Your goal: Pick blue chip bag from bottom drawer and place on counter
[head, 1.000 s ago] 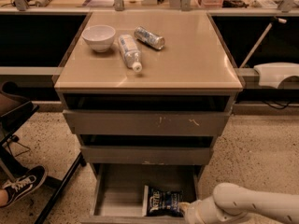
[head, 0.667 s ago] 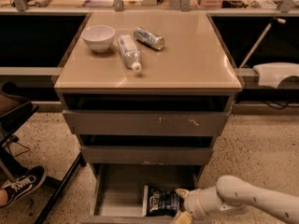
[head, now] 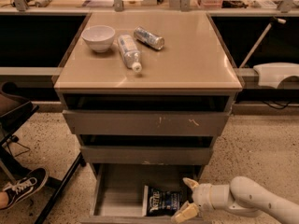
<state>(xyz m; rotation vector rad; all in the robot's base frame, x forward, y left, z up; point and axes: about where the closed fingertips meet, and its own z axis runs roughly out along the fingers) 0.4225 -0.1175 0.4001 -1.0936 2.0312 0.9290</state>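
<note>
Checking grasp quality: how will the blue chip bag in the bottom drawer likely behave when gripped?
The blue chip bag looks crinkled and lies flat in the bottom drawer, so it is probably floppy and light, likely to crumple. Its foil seems glossy, perhaps slippery. The gripper, open at its right edge, may nudge it sideways.

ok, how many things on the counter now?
3: white bowl back left, plastic bottle lying beside it, silver can right of that. The gripper is at the bottom drawer, beside the blue chip bag.
</note>
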